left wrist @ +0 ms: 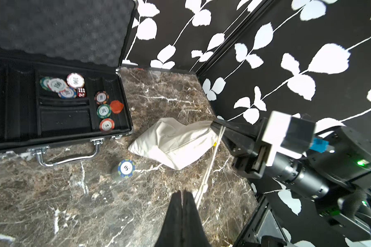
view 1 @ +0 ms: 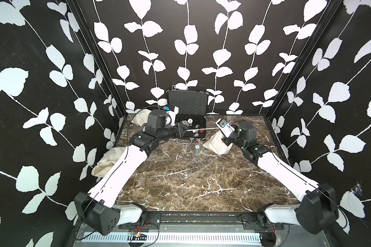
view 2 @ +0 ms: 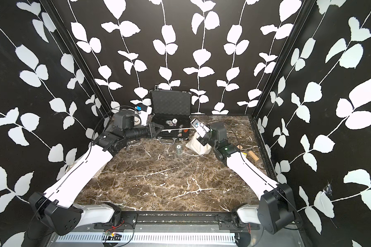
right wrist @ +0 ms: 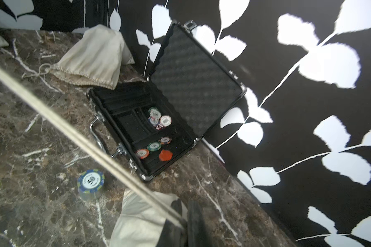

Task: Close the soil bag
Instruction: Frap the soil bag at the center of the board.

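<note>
Soil bag [left wrist: 174, 145]: soft cream cloth sack, slumped on the table [left wrist: 51, 203] directly below the right gripper [left wrist: 213, 126], which is pinched onto its gathered neck. Probably light and floppy; it'll drag unless anchored. Left gripper [left wrist: 182, 193] is clamped on the drawstring [left wrist: 209, 169], taut between both tools. The cord is thin and likely slippery, so pull straight away from the neck.

The drawstring [view 1: 204, 128] runs from my left jaws across to my right jaws, clear of the case [view 1: 186, 102]. The soil bag [view 1: 215, 145] sits on the worktop [view 1: 180, 181] directly beneath the right jaws. The chip stack [view 1: 196, 149] stands between both jaws, nearer me.
</note>
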Tool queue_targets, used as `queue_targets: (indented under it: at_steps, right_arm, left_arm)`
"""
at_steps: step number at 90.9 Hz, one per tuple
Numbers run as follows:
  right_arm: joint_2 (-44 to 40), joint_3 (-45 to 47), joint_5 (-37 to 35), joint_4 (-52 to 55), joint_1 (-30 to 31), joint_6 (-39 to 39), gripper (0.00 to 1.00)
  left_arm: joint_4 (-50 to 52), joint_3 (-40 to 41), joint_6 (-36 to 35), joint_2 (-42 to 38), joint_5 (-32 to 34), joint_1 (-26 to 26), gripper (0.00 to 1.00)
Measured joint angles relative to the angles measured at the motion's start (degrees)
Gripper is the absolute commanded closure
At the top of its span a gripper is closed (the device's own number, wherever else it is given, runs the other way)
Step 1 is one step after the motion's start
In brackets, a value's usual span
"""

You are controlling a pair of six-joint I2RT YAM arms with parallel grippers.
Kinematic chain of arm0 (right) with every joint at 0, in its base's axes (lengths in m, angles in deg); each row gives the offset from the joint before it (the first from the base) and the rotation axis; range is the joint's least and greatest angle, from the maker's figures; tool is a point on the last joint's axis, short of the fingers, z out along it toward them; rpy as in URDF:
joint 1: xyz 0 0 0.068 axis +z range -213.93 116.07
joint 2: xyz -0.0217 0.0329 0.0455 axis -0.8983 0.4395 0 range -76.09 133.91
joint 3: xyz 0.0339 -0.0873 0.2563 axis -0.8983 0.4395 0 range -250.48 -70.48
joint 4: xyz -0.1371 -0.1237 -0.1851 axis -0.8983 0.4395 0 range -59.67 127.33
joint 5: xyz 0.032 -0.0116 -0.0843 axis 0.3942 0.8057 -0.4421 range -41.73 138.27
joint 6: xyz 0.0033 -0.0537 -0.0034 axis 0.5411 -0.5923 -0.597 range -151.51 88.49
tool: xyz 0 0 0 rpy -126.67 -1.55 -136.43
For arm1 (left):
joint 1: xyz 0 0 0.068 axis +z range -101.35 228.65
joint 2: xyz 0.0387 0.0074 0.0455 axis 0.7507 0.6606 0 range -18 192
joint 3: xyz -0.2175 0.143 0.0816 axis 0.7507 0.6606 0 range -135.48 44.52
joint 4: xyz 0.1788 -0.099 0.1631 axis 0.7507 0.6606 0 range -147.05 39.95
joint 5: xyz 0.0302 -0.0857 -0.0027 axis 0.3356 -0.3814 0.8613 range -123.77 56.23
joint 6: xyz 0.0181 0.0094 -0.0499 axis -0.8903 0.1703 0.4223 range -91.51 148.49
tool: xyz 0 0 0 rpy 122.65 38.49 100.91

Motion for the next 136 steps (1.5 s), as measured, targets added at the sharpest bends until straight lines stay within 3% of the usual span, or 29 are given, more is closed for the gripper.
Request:
queue_targets:
  at_steps: [22,39,57,69,89,113,120,124,136]
  right_arm:
    - [0.04,-9.60,-0.04,5.14,-0.50,-1.20,0.90]
    - [1.33,-5.84,0.13,4.90,-0.79,-1.14,0.88]
    - [4.13,-5.97,1.90,4.87,-1.16,-1.09,0.93]
    - [4.04,-11.54,1.86,8.09,-1.53,-1.14,1.00]
    - [5.09,-19.89,1.90,13.99,-2.29,-0.70,1.00]
    - [12.61,-15.19,1.75,13.46,-4.94,5.90,0.97]
    - [16.31,-12.79,1.27,13.42,-5.16,8.44,0.92]
    - [18.16,-11.23,-3.48,14.03,-6.64,10.23,0.87]
    - [21.05,-8.02,-13.99,17.40,-16.48,14.01,0.70]
  left_arm:
    - [-0.72,-5.90,-1.29,-0.02,0.61,0.02,1.00]
    - [-0.72,-2.84,-1.38,-0.02,1.05,0.17,1.00]
    - [-0.11,-0.96,-2.23,0.00,1.62,0.33,1.00]
    - [-0.83,-2.27,-2.64,0.28,1.22,1.01,1.00]
    - [-3.98,-3.65,-2.67,0.59,-0.02,1.16,1.00]
    - [-7.56,1.57,-3.02,7.76,5.55,-1.79,1.00]
    - [-7.50,3.39,-3.30,11.23,8.33,-1.97,0.75]
    - [-4.87,3.98,-3.80,11.91,12.04,-1.14,0.61]
    - [-0.11,4.61,-4.17,11.08,19.87,5.99,0.39]
